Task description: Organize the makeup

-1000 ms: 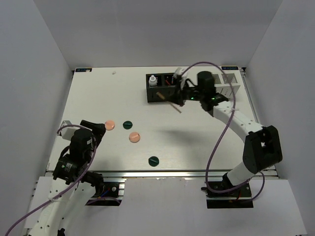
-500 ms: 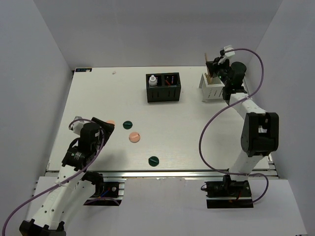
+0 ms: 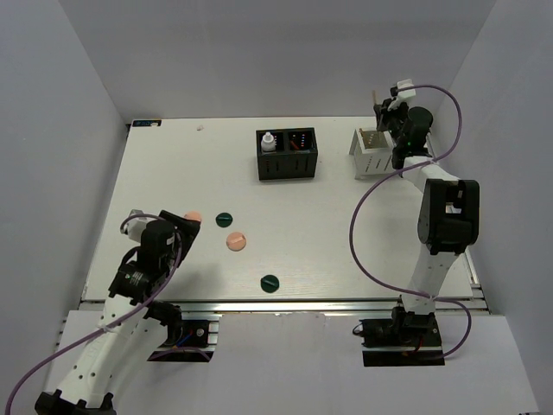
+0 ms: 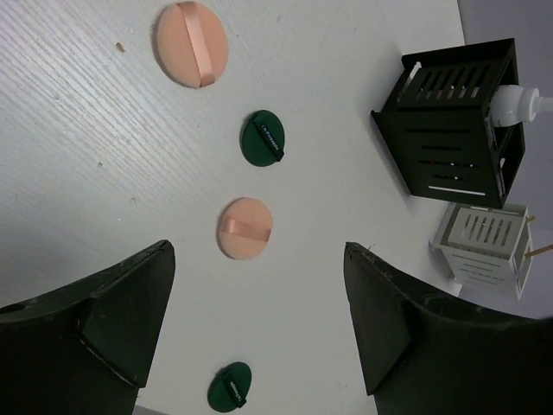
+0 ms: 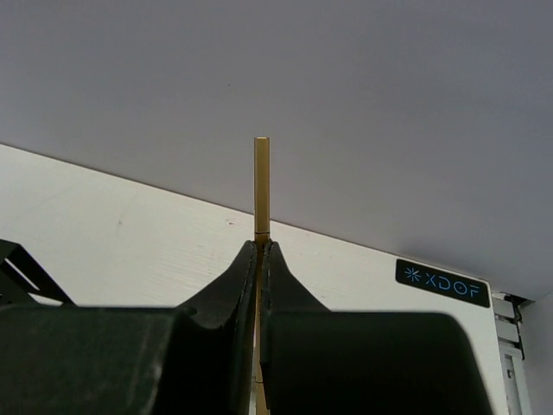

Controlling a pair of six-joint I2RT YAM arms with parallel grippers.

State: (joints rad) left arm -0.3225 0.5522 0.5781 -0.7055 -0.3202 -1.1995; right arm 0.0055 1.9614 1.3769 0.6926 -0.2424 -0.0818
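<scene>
The makeup lies spread out. A pink disc and two dark green discs rest on the table, and another pink disc peeks out by my left gripper. The left gripper hovers open and holds nothing, with a pink disc below its gap. A white bottle stands in the black box. Over the white slotted box, my right gripper is shut on a thin tan stick, held upright.
Tan sticks stand in the white slotted box at the back right. The black two-compartment box holds dark pencils beside the bottle. Grey walls close in the table on three sides, and the right arm's purple cable loops over the right side.
My right gripper carried the tan stick from beside the black box to above the white slotted box. The left arm shifted slightly and stays open.
</scene>
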